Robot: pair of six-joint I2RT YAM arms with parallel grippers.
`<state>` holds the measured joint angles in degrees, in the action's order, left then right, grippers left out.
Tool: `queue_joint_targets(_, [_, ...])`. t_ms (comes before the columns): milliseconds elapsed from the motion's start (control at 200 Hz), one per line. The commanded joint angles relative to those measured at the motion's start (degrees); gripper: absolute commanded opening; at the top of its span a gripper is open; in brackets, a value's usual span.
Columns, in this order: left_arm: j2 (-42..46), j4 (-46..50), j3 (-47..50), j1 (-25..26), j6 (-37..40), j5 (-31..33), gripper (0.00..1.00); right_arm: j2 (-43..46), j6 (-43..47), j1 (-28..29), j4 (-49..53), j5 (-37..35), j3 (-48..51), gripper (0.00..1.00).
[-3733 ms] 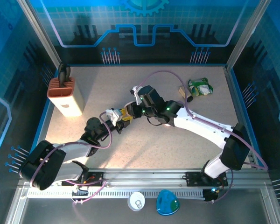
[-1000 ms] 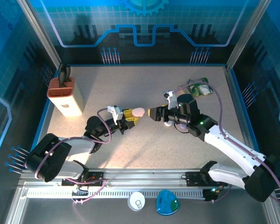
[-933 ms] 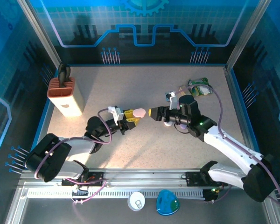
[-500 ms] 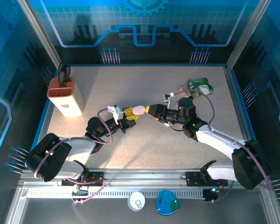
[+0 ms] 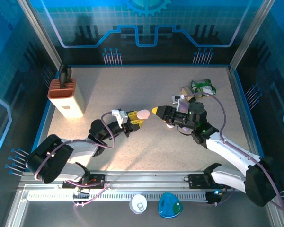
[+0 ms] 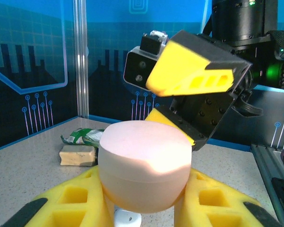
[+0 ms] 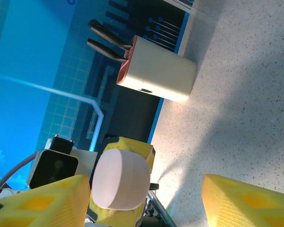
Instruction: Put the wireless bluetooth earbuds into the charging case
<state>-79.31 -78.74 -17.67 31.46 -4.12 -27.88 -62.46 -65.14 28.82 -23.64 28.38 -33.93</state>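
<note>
Left gripper [image 5: 135, 118] is clamped narrow on the pink case [image 5: 142, 114], held off the table [image 5: 132, 85] near its middle. The grip is on the case's lower half, with the seam and lid clear above the yellow fingers [image 6: 71, 198]. Likely reason: the base is pinned and the lid end is presented to the other arm so it can be flipped open.

Right gripper [image 5: 157, 112] sits just beside the case and faces it, jaws about half apart with nothing between them. From the left wrist view one finger is above the lid and one close behind the case; I can't tell whether it touches. It looks lined up to work the lid, as the case has to open before any buds go in.

The case lid is shut. Whether buds are inside I can't tell, and I can't make out any loose ones.

Counts:
- 1 case
- 2 grippers
- 1 knife block [image 5: 66, 97] at far left, with 2 black handles [image 7: 106, 38]
- 1 green packet [image 5: 202, 87] at far right
- 1 tan block [image 6: 77, 154] touching the packet
- 1 white disc [image 5: 138, 204] and 1 blue dome [image 5: 170, 206] on the near rail

The clutter is well apart from the handover spot.
</note>
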Motion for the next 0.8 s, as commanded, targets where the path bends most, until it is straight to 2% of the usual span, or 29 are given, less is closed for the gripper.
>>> queue_joint_targets(0, [-0.75,-1.59,-1.40,0.30,1.32,-1.10,0.24,-0.38,0.33,0.18,-1.18,1.15,-0.05,0.68])
queue_joint_targets(160, [-1.11,-1.59,-2.15,0.33,0.87,-1.93,0.23,-4.83,-1.07,2.87,-5.94,5.00,-2.19,0.70])
queue_joint_targets(300, [-1.45,-1.59,-2.64,0.59,0.72,-2.23,0.23,-8.34,-2.65,4.49,-8.74,6.87,-3.62,0.63])
queue_joint_targets(375, [-1.55,-1.59,-2.63,0.59,0.80,-2.55,0.23,-8.78,-2.15,4.82,-8.13,6.87,-4.04,0.56])
queue_joint_targets(610, [-1.68,-1.56,-2.29,0.60,1.80,-2.52,0.25,-8.12,-2.08,4.04,-6.87,5.85,-3.53,0.23])
queue_joint_targets(720, [-1.91,-1.53,-2.29,0.61,1.83,-2.41,0.33,-7.78,-2.38,3.32,-7.27,5.44,-2.90,0.15])
queue_joint_targets(795, [-1.40,-1.46,-1.67,0.57,2.76,-1.42,0.61,-7.58,-2.87,2.61,-8.18,5.36,-2.17,0.15])
